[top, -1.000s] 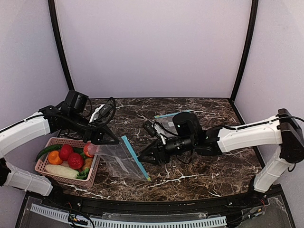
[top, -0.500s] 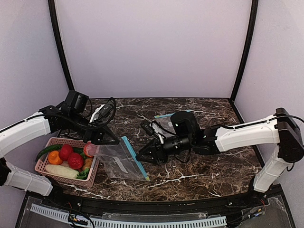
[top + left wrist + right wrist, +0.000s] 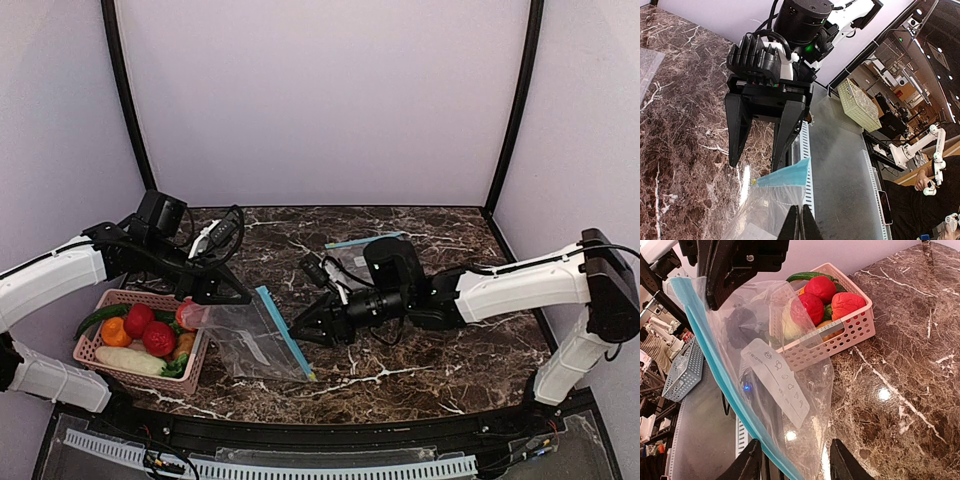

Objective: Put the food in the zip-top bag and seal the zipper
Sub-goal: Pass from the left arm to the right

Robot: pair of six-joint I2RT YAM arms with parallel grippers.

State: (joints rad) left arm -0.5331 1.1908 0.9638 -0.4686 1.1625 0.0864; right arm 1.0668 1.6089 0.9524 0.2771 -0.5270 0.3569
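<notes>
Your left gripper (image 3: 800, 220) is pinching the zip-top bag (image 3: 765, 330) beside the pink basket (image 3: 120, 372) holding the food (image 3: 150, 335); right gripper (image 3: 298, 330) is gaping at the zipper (image 3: 699, 325). Closing off-centre, you're risking the film slipping free.

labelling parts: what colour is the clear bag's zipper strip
Teal-blue zipper strip, clearest in right wrist view.

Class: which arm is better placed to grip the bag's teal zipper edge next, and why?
Right. The right pincer, open, faces the teal zipper strip; the left pincer is shut on the clear plastic zip-top bag.
</notes>
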